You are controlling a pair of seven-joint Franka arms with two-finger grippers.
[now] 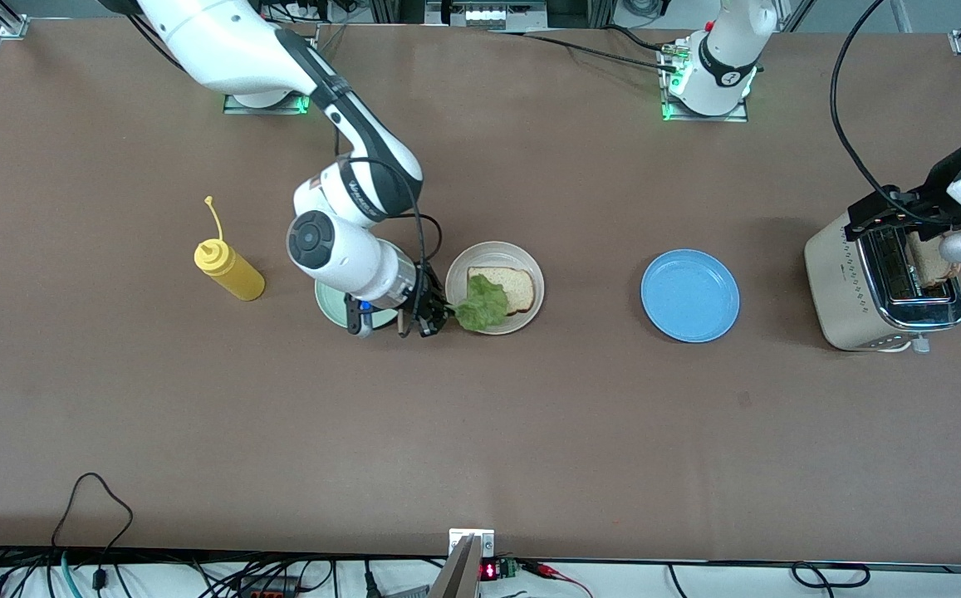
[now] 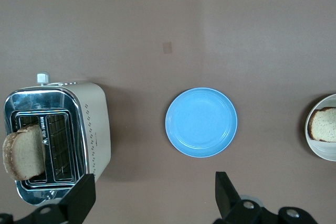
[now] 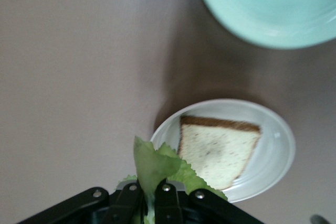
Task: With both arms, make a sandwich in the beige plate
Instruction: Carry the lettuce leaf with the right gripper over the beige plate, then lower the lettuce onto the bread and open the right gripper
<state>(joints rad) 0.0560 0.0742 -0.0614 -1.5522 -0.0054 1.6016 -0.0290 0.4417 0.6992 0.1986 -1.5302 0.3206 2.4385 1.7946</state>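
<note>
**Front view: lettuce arrives at the bread as second slice waits in the toaster**

Front view, centre frame: the right arm [image 1: 347, 141] sweeps down from the upper left, its right gripper [image 1: 429, 320] pinched shut on a ruffled lettuce leaf [image 1: 482, 305] at the lower edge of the beige plate [image 1: 530, 311]. One bread slice [image 1: 509, 286] lies flat on that plate, and the leaf overlaps the slice's corner on the gripper's side; the slice lies from the gripper toward the left arm's end of the table, so the leaf appears to need carrying that way before release. A mint-green plate [image 1: 326, 309] sits mostly hidden under the right wrist, with a yellow squeeze bottle [image 1: 229, 270] at mid left. A blue plate [image 1: 690, 296] stands bare, right of centre. At the right edge, the left gripper [image 2: 152, 195] hangs over the toaster [image 1: 850, 286], fingers spread wide and holding nothing; a second bread slice [image 2: 22, 151] pokes up from a slot. The left arm is clearly the nearer to it. Much of that arm is cut off by the frame edge.
</note>
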